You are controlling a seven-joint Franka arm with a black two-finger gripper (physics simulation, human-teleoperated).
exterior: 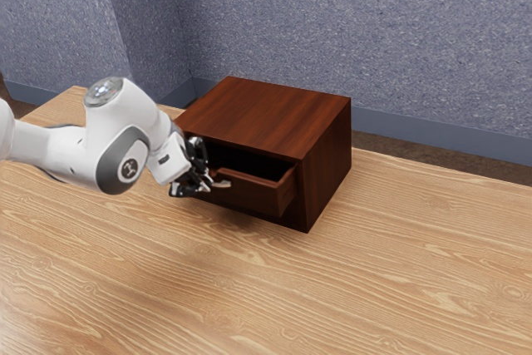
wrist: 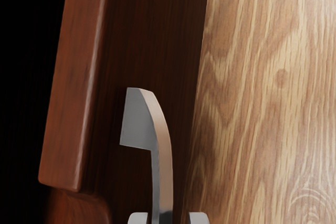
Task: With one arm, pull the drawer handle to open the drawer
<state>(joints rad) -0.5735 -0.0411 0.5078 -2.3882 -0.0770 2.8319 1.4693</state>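
One arm, one black gripper (exterior: 205,185), and its two fingers were pinched narrowly on the single handle (wrist: 157,150), a curved grey metal strip. One drawer (exterior: 253,192), glossy dark reddish wood, stood partly pulled out of the one boxy cabinet (exterior: 266,114), with a dark gap behind its front. Both sat on one pale, grained wooden table (exterior: 349,288).

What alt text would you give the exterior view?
A white robot arm reaches in from the exterior view's left, its black gripper at the grey handle of a partly open drawer in a dark wooden cabinet. The cabinet sits on a light wood-grain table before a blue-grey wall.
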